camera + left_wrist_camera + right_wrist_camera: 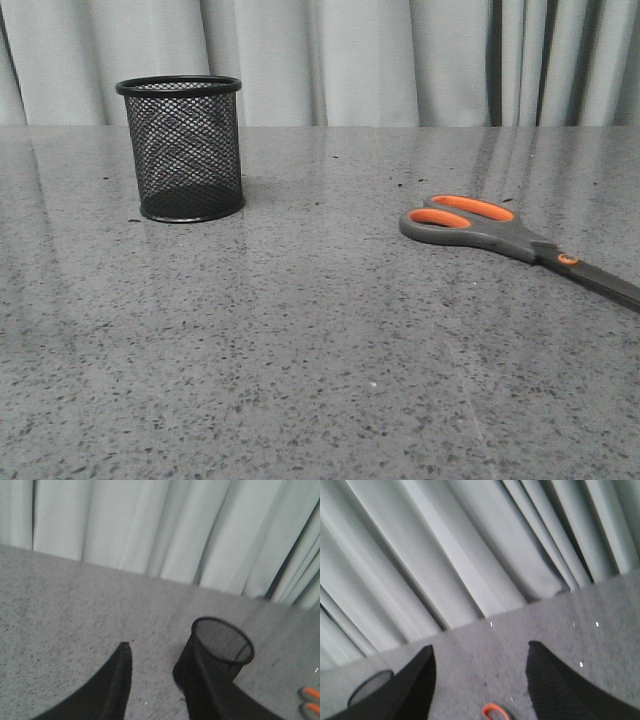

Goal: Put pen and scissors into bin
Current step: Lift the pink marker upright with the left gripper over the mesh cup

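Item one, your left gripper (157,680): fingers part open, nothing between them, held above the table (300,350). The bin (220,647) stands upright just beyond its right-hand finger (200,690), which overlaps the cup's base in the left wrist view; you cannot tell from that view whether they touch.

Item two, your right gripper (480,680): fingers also apart and empty. The orange loop of the scissors (495,712) shows on the table between and below its fingertips, and the bin's rim (370,690) sits just off its left finger (415,685).

Item three, the bin (183,148): black mesh, upright, on the left side of the grey speckled table, before a pale curtain (400,60).

Item four, the scissors (515,243): lying flat and closed, well apart from the bin, handles toward it, blades running off the frame's right edge.

Item five, the pen: not visible in any view, so you cannot place it
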Tool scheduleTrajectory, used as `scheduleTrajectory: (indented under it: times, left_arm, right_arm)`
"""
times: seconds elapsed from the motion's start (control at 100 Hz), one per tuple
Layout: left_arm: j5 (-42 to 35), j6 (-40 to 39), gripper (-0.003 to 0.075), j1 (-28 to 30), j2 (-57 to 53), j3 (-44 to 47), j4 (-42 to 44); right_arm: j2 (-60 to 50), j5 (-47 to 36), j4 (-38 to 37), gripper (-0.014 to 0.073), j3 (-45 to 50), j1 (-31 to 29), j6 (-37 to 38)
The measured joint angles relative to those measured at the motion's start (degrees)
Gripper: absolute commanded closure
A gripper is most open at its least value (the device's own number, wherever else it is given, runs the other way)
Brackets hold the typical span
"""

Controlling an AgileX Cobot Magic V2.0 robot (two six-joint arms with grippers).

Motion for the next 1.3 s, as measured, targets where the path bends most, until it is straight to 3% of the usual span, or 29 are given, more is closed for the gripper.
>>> scheduleTrajectory:
  times: [0.11,0.26,0.34,0.58,0.88,1.02,1.14,1.3]
  left_arm:
    - [10.28,-2.41,0.0511,0.00,11.59,-9.86,7.55]
    - [21.11,-6.14,0.0389,0.00,27.10,-20.23,15.28]
    - [25.15,-6.90,0.0383,0.00,33.85,-23.99,17.02]
    - [28.99,-7.95,0.0383,0.00,49.44,-26.68,18.00]
    - [27.22,-8.63,0.0391,0.00,55.88,-27.23,19.99]
    - [26.88,-8.63,0.0493,0.00,57.18,-28.04,20.86]
    - [26.76,-6.55,0.0743,0.00,57.83,-28.45,20.30]
    - [22.75,-0.61,0.0740,0.30,57.33,-28.11,13.49]
  right_arm:
    - [3.63,7.67,-0.19,0.0193,-3.52,0.00,0.09]
    - [4.43,11.35,-0.33,0.0196,-4.27,0.00,0.09]
    - [4.43,13.57,-0.43,0.0198,-4.27,0.00,0.09]
    - [4.43,18.91,-0.59,0.0198,-4.27,0.00,-0.39]
    - [4.43,19.27,-0.59,0.0198,-4.27,0.00,-0.62]
    - [4.43,18.97,-0.59,0.0198,-4.27,0.00,-0.62]
    - [4.43,18.79,-0.59,0.0198,-4.27,0.00,-0.62]
    - [4.43,18.65,-0.59,0.0198,-4.27,0.00,-0.62]
